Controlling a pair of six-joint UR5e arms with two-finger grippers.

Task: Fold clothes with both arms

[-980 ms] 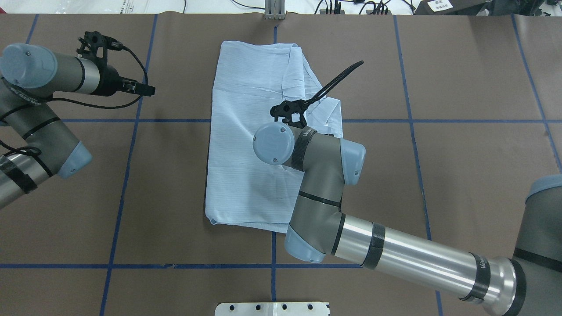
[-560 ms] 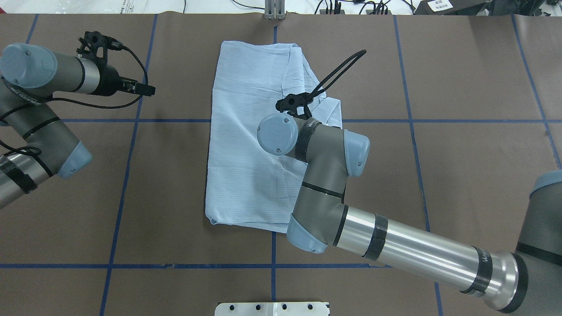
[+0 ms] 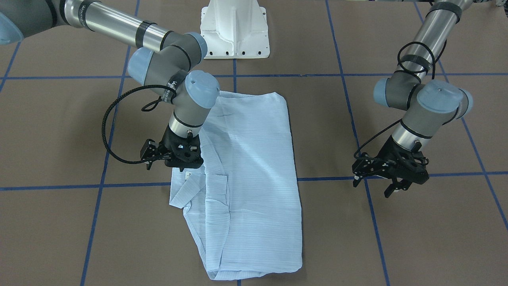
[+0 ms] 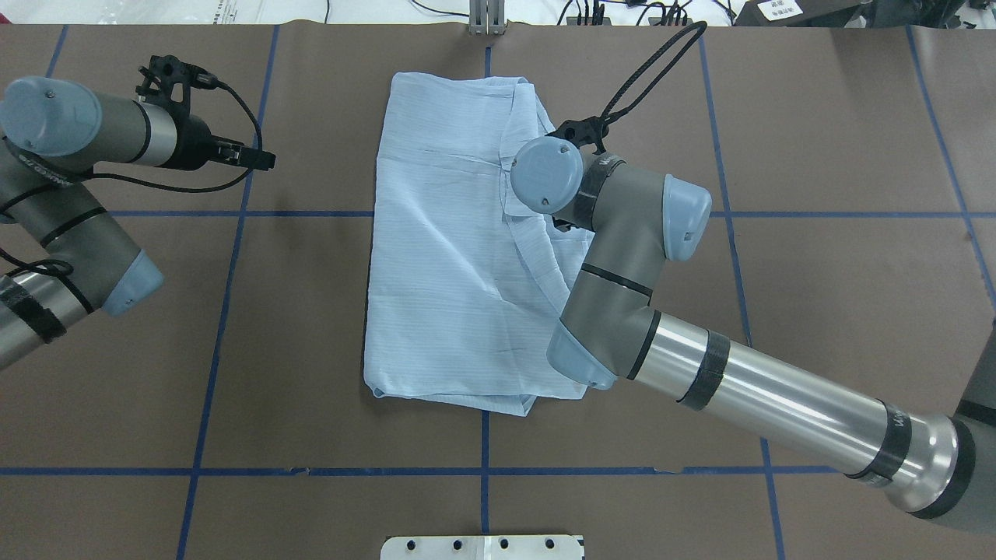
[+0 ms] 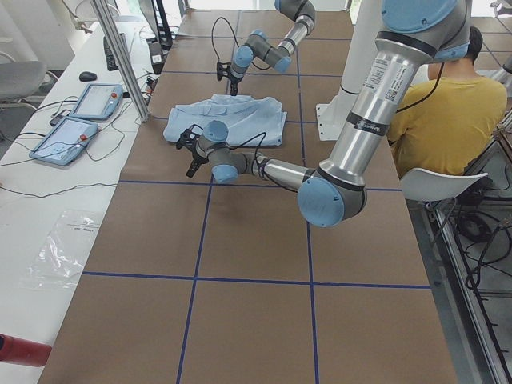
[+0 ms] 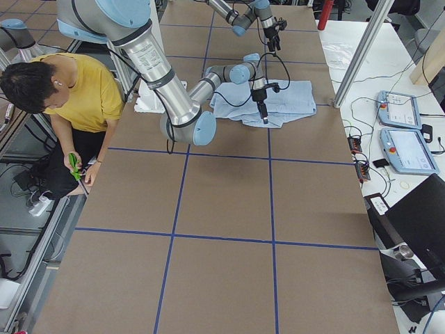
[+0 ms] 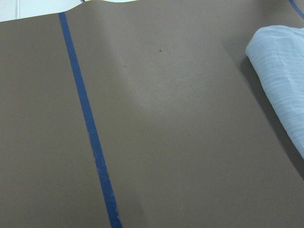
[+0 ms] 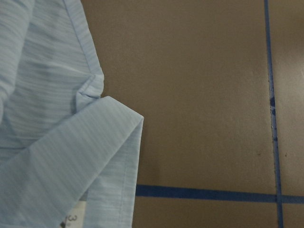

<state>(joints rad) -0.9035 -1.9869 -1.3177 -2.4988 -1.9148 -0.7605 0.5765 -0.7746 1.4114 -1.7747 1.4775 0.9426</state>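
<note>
Shows shirt [image 4: 436,257] flat mid-table [image 4: 817,117], already folded into a long rectangle, one flap [image 3: 186,190] poking out on its right edge. Places right gripper [image 3: 183,162] just over that flap and left gripper [image 4: 263,159] well apart, empty. Both are open. Judges cross-fold remaining.

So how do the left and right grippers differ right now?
The right gripper is at the shirt's folded side edge; the left gripper hangs over the table, apart from the shirt. The right arm reaches across the cloth; the left arm is off to the side. Both are black and open.
</note>
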